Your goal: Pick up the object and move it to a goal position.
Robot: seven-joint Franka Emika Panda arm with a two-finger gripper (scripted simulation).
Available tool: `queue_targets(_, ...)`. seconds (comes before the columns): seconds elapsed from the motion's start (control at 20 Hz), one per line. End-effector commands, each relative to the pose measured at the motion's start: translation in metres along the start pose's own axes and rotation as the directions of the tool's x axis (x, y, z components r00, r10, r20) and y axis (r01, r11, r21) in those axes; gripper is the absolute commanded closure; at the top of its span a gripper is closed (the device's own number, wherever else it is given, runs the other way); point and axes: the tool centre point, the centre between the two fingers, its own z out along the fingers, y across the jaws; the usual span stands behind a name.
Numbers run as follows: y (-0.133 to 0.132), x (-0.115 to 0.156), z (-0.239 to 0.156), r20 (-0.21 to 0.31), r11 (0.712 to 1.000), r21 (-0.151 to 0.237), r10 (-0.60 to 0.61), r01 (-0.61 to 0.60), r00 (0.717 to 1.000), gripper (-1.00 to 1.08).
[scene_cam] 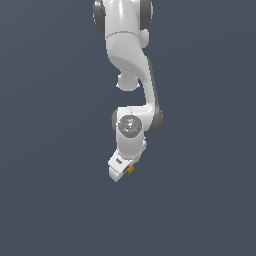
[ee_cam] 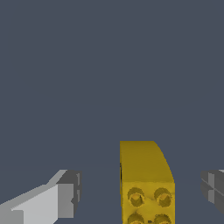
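Note:
The object is a mustard-yellow block with round studs on one face. In the wrist view it stands between my two fingers, with a gap on each side, wider toward the white-and-grey finger than toward the grey one. My gripper is open around it and touches neither side. In the exterior view the white gripper hangs low at the end of the arm. Only a small yellow corner of the object peeks out at the hand's edge, on the exterior view's right. The fingertips are hidden there.
The white arm comes down from the top of the exterior view. A plain dark grey-blue surface fills everything around it.

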Motion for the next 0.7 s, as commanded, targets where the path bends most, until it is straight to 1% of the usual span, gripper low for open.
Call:
queue_targets(0.0,-0.0003,-0.0002,0.0117,0.000,1.000,0.000,-0.001,0.001,1.000,-0.92)
queue_targets(0.3,0.0006,0.0009,0.0181,0.000,1.000,0.000,-0.002,0.002,1.000,-0.92)
queue_targets(0.35,0.0006,0.0009,0.0181,0.000,1.000,0.000,-0.002,0.002,1.000,1.08)
queue_targets(0.65,0.0006,0.0009,0.0181,0.000,1.000,0.000,-0.002,0.002,1.000,1.08)
